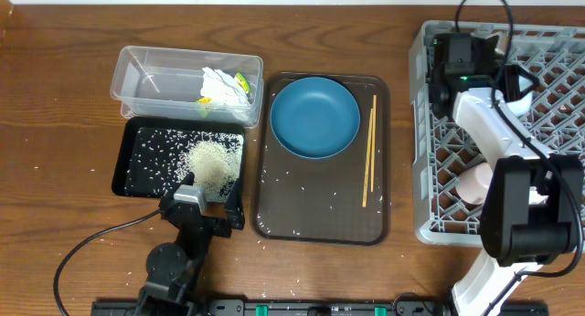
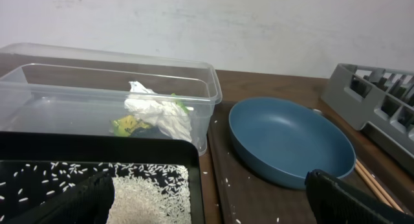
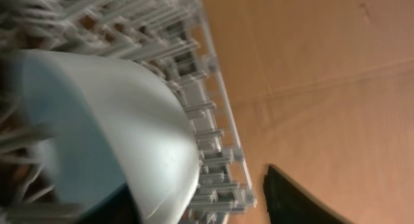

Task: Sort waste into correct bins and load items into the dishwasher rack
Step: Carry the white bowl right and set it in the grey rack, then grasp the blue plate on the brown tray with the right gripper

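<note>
The clear tub holds crumpled white tissue and a yellow wrapper; both also show in the left wrist view, tissue and wrapper. The black tray holds a rice pile. My left gripper is open and empty at that tray's front right corner. The blue bowl and chopsticks lie on the brown tray. My right gripper is open over the grey rack, beside a white bowl resting in it. A pink cup sits in the rack. The white cup is hidden.
The dark brown serving tray carries scattered rice grains, and a few lie on the table by its front edge. The right arm stretches across the rack's left half. The left arm's cable loops over the table at front left.
</note>
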Controlling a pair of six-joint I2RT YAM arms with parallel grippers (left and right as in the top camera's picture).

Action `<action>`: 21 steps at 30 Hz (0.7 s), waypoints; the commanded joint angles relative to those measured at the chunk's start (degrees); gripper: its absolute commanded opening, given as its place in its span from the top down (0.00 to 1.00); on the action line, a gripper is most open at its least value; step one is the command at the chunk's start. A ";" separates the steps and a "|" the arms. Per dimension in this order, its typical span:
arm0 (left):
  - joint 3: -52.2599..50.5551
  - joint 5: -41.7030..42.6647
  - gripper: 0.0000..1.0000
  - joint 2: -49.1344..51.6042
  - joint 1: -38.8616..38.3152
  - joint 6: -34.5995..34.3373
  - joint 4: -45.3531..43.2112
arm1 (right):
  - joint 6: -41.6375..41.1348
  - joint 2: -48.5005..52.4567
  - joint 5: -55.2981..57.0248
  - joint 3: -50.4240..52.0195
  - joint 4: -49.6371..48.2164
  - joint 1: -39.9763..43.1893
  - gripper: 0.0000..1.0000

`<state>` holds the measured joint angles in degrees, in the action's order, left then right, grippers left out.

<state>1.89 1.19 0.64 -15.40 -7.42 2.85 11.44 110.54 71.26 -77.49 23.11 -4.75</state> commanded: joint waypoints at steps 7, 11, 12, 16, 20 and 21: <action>-1.66 -0.31 0.03 -0.26 0.33 0.52 0.96 | 2.91 -7.13 -14.47 -0.46 3.13 -7.06 0.18; -1.66 -0.28 0.03 -0.26 0.33 0.52 0.98 | -3.72 -13.73 -30.84 -0.57 8.74 -12.15 0.11; -1.66 -0.31 0.03 -0.26 0.33 0.55 0.98 | -7.43 -15.85 -38.71 -0.57 11.26 -13.99 0.12; -1.66 -0.28 0.03 -0.26 0.33 0.55 0.98 | -19.30 -18.05 -65.44 -0.55 15.06 -18.62 0.24; -1.66 -0.28 0.03 -0.26 0.33 0.55 0.98 | -37.66 -14.64 -73.05 0.11 16.00 -21.20 0.34; -1.66 -0.31 0.03 -0.26 0.33 0.55 0.98 | -42.14 -13.33 -73.13 0.13 16.48 -21.53 0.38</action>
<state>1.89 1.19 0.64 -15.40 -7.42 2.85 -12.08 93.32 9.80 -77.95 38.65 -25.52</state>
